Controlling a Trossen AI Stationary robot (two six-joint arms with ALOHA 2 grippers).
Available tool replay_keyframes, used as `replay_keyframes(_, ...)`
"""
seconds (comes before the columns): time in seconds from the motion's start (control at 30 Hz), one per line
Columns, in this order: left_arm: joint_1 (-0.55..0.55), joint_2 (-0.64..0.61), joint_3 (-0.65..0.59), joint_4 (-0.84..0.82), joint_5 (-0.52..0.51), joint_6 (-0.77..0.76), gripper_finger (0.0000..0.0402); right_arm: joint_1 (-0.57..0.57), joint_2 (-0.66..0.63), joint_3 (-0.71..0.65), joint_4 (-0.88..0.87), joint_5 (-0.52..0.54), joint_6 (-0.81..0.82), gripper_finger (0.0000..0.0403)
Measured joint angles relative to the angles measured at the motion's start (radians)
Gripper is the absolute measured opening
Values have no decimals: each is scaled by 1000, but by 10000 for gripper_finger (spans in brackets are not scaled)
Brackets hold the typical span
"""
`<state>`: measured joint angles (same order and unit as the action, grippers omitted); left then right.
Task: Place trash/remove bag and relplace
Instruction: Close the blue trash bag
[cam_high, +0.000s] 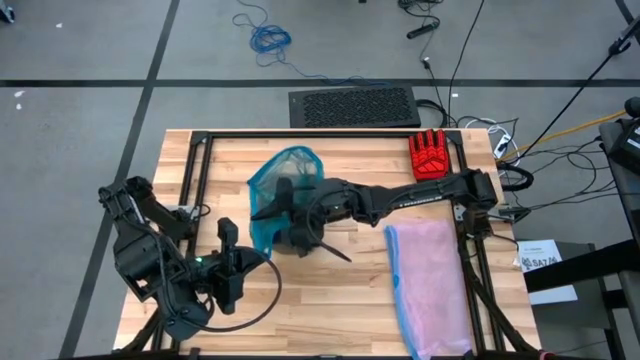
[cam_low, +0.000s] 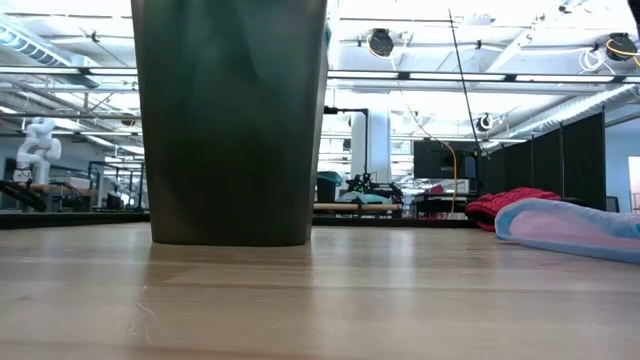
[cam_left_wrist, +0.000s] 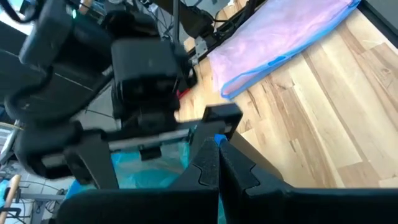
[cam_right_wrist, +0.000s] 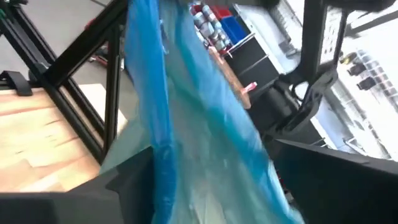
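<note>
Teal bag (cam_high: 283, 190) sits near the middle of the wooden table (cam_high: 350, 290), its mouth gaping toward the far side and its body draped down over a dark bin (cam_low: 230, 120); from table height that bin stands upright at the left of the view, with a sliver of teal showing at its upper right edge; the right gripper (cam_high: 290, 205) reaches in from the right and is clenched on the bag, and its wrist camera shows the film (cam_right_wrist: 186, 124) stretched tight between the two dark fingers (cam_right_wrist: 127, 180); the left gripper (cam_high: 228, 258) hangs over the near left part of the table, just beside the bag's near edge, its fingers (cam_left_wrist: 208, 165) pressed together and grasping nothing; a pink bag (cam_high: 430, 285) with a blue edge lies flat along the right side; a red glove (cam_high: 428, 155) rests at the far right corner, well apart from both grippers.
</note>
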<state>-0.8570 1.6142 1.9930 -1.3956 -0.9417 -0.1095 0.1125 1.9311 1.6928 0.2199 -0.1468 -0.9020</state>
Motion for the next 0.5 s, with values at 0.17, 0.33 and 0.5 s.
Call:
replay_keyframes(0.17, 0, 0, 0, 11, 0, 19, 0, -2, 14, 0, 20, -12, -8, 180)
replay_keyframes(0.33, 0, 0, 0, 11, 0, 13, 0, -2, 18, 0, 18, -9, -21, 24)
replay_keyframes(0.5, 0, 0, 0, 19, -3, 13, 0, -1, 20, 0, -11, 64, -11, 5)
